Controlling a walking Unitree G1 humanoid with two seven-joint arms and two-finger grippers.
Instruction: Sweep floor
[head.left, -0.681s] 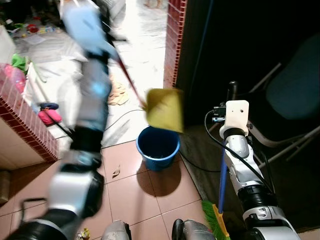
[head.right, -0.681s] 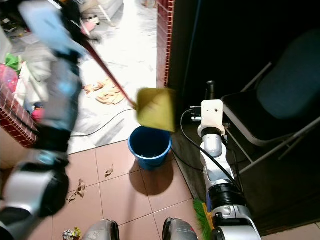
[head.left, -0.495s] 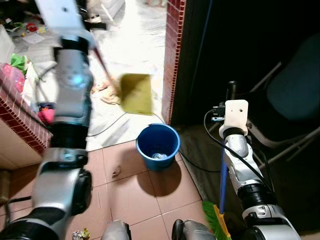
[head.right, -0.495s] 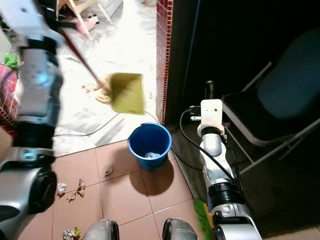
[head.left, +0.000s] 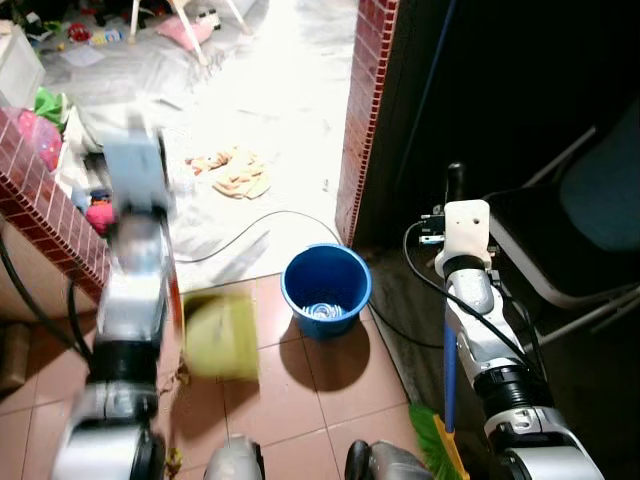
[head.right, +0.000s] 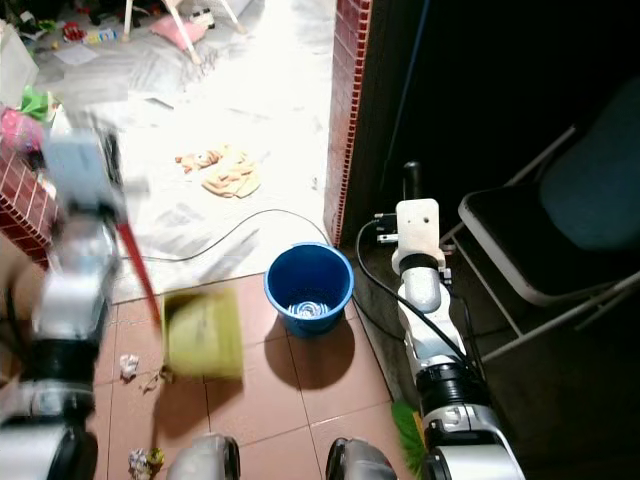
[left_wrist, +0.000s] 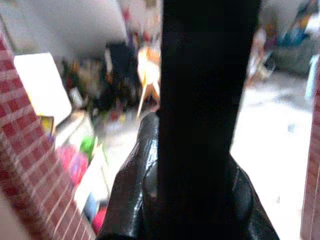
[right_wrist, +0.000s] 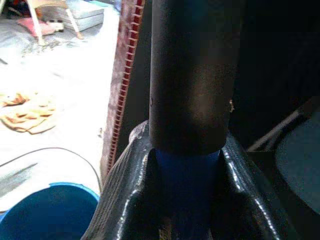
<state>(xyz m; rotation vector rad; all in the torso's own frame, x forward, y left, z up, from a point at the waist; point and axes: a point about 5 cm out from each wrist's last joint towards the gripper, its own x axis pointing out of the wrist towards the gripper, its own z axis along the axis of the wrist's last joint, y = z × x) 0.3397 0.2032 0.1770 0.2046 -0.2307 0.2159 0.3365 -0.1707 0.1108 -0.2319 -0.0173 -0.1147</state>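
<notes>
Swinging down from above the blue bucket (head.left: 325, 290), the yellow dustpan (head.left: 220, 335) is now hanging low over the tiled floor (head.left: 310, 385) at about eight o'clock from it, blurred with motion. Its red handle is sitting in the left claw (left_wrist: 200, 150), which is clamped around a dark shaft. The right claw (right_wrist: 187, 165) is gripping the blue pole of the broom (head.left: 447, 370), whose green bristles are resting on the floor at five o'clock from the bucket. Something pale is lying inside the bucket, so one load is probably already tipped. Scraps of litter (head.right: 140, 372) are lying beside the dustpan, so sweeping looks unfinished. A folding chair (head.right: 560, 240) is standing at three o'clock.
</notes>
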